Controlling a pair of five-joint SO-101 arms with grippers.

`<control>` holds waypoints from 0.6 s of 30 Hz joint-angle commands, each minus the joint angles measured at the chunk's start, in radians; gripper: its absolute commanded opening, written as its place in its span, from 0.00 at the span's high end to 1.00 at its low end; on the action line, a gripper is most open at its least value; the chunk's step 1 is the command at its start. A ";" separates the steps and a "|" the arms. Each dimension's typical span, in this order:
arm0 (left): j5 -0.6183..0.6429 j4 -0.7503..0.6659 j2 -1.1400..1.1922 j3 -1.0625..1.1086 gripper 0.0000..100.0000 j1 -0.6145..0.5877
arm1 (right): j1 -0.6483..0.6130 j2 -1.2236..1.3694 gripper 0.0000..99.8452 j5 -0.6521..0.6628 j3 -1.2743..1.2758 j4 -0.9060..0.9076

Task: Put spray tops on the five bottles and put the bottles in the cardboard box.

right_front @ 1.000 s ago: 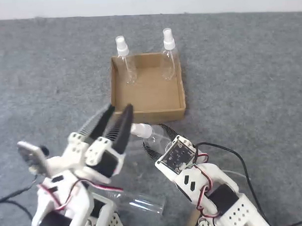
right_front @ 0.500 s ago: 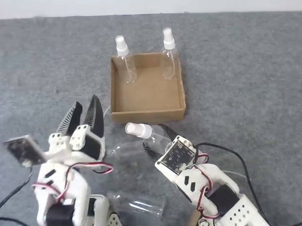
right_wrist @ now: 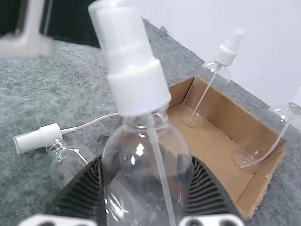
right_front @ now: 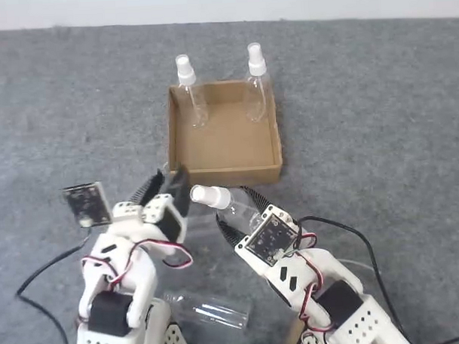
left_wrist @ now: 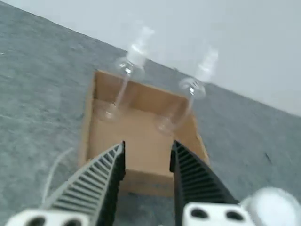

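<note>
Clear plastic bottle with a white spray top (right_front: pixel 212 196) is sitting gripped in the right gripper (right_front: pixel 237 211), whose black ribbed fingers are pressing on its body from both sides. It is hanging just in front of the near wall of the shallow brown cardboard box (right_front: pixel 226 174). Its long axis is slanting, with the capped end pointing toward the box and the left gripper (right_front: pixel 163 185).

The left gripper is hovering close to the box's near wall, its fingers parted a moderate way and holding nothing. In the left wrist view, the box (left_wrist: pixel 87 127) is showing through the gap of that gripper (left_wrist: pixel 147 150).

Inside the box, against its far wall, a first upright capped bottle (right_front: pixel 191 98) and a second upright capped bottle (right_front: pixel 255 88) are standing.

The right wrist view is adding what the arms are hiding from above. An uncapped clear bottle (right_wrist: pixel 66 157) is lying on the grey felt table (right_wrist: pixel 28 84) in front of the box. A loose white spray top (right_wrist: pixel 35 137) is lying just beside its neck, its thin tube trailing toward the box.

Farther from the box, between the arm bases, a fifth clear bottle (right_front: pixel 212 312) is lying on its side. One end is being covered by the left arm, so its neck is hard to make out.
</note>
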 commanded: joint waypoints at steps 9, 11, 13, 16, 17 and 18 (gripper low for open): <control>-0.009 -0.021 -0.015 -0.004 0.85 0.261 | -0.012 -0.024 0.96 0.005 0.018 -0.022; -0.009 -0.021 -0.015 -0.001 0.85 0.293 | -0.012 -0.024 0.96 0.005 0.020 -0.019; -0.012 -0.020 -0.014 0.001 0.85 0.319 | -0.010 -0.024 0.96 0.005 0.020 -0.019; -0.046 -0.018 -0.014 0.002 0.85 0.359 | -0.010 -0.024 0.96 0.005 0.020 -0.019; -0.051 -0.018 -0.014 0.002 0.85 0.370 | -0.008 -0.024 0.96 0.005 0.020 -0.019; -0.049 -0.018 -0.014 0.002 0.85 0.376 | -0.008 -0.024 0.96 0.005 0.020 -0.019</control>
